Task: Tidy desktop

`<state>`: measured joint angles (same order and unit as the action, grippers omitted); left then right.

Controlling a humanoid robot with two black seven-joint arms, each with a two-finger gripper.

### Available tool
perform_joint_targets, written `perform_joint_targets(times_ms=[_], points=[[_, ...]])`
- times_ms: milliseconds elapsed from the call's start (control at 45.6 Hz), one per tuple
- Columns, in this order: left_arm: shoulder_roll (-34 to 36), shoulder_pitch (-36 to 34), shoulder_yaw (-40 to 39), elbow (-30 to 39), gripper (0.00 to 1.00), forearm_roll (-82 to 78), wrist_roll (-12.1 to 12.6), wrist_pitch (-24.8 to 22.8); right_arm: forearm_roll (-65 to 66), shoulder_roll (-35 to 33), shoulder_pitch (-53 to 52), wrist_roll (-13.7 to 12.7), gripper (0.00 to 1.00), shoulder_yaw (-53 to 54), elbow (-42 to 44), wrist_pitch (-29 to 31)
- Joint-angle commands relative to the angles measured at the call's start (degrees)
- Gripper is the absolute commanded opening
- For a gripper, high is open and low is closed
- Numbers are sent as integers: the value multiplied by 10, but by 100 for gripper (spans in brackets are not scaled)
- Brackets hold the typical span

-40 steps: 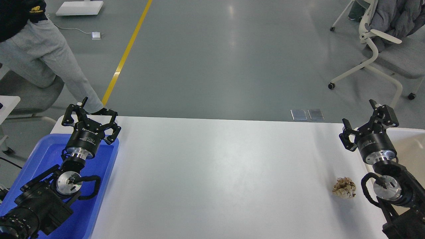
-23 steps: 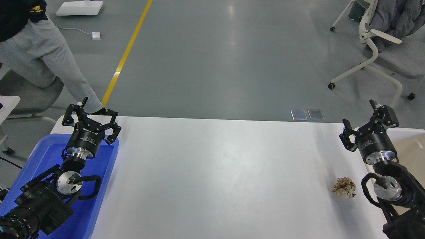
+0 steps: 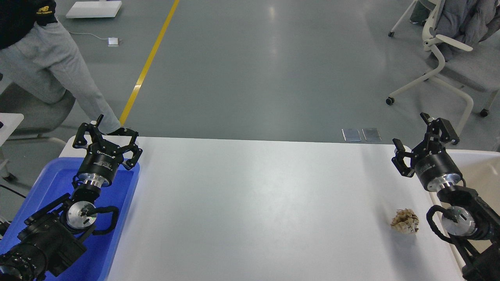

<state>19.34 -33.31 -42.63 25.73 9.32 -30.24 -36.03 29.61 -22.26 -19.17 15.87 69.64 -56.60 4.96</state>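
The desktop is a wide white tabletop. A crumpled brown paper ball lies on it near the right edge, toward the front. My left gripper is open and empty, raised over the far end of the blue tray at the table's left. My right gripper is open and empty, raised over the table's far right corner, well behind the paper ball.
A beige tub stands at the table's right edge beside my right arm. A person in grey trousers stands beyond the far left corner. An office chair stands on the floor at the far right.
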Motion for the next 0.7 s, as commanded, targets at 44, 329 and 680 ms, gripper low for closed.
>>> perform_joint_targets(times_ms=[44, 329, 680], points=[[0, 0, 0, 0, 100, 0, 0, 0, 3, -121, 4, 0, 100, -137, -97, -16], [0, 0, 0, 0, 100, 0, 0, 0, 70, -240, -9, -2, 100, -212, -109, -7], [1, 0, 0, 0, 100, 0, 0, 0, 233, -280, -35, -2, 100, -354, -108, -13]])
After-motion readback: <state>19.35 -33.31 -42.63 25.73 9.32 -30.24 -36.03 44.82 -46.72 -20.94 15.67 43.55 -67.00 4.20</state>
